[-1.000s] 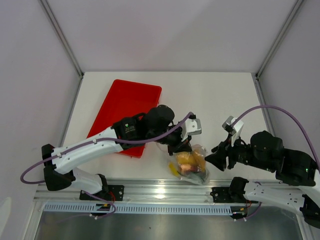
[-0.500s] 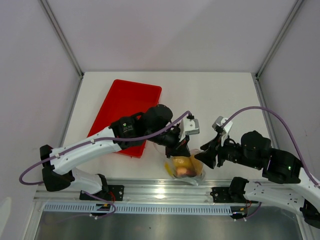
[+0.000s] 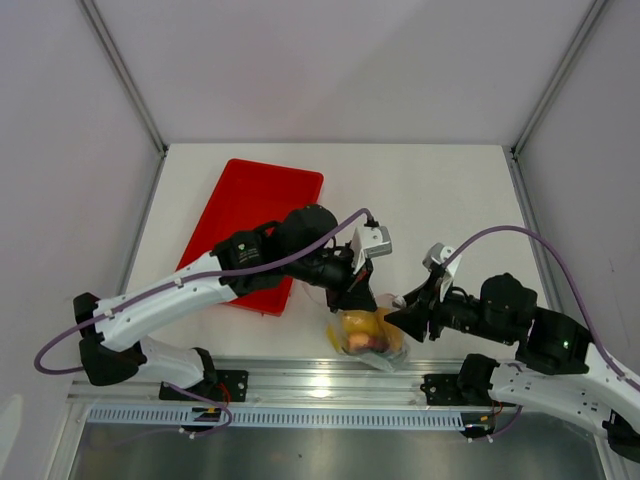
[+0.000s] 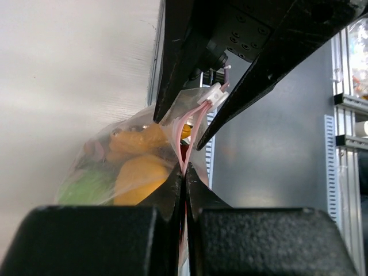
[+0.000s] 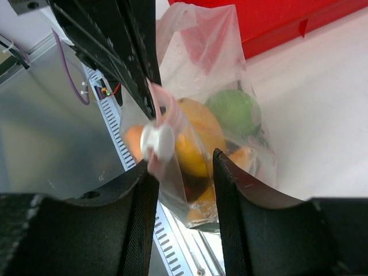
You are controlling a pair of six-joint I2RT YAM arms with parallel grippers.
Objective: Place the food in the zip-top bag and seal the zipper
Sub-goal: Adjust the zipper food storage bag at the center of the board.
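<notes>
The zip-top bag (image 3: 368, 338) hangs above the table's near edge, holding the food: a yellow mango (image 5: 192, 138), a green lime (image 5: 233, 112) and orange pieces. My left gripper (image 4: 184, 172) is shut on the pinkish zipper (image 4: 192, 123) at the bag's top; in the top view the left gripper (image 3: 358, 298) sits above the bag. My right gripper (image 5: 184, 164) is open, its two fingers straddling the other end of the bag mouth beside the white slider (image 5: 157, 142). The bag's lower part is partly hidden behind the fingers.
The red tray (image 3: 250, 215) lies at the left behind the left arm, and its edge (image 5: 276, 14) shows beyond the bag in the right wrist view. A metal rail (image 3: 300, 380) runs along the table's near edge, just below the bag.
My right gripper has moved left to the bag, its fingers now on either side of the zipper end and somewhat narrower. The left gripper has shifted slightly left with the bag.
</notes>
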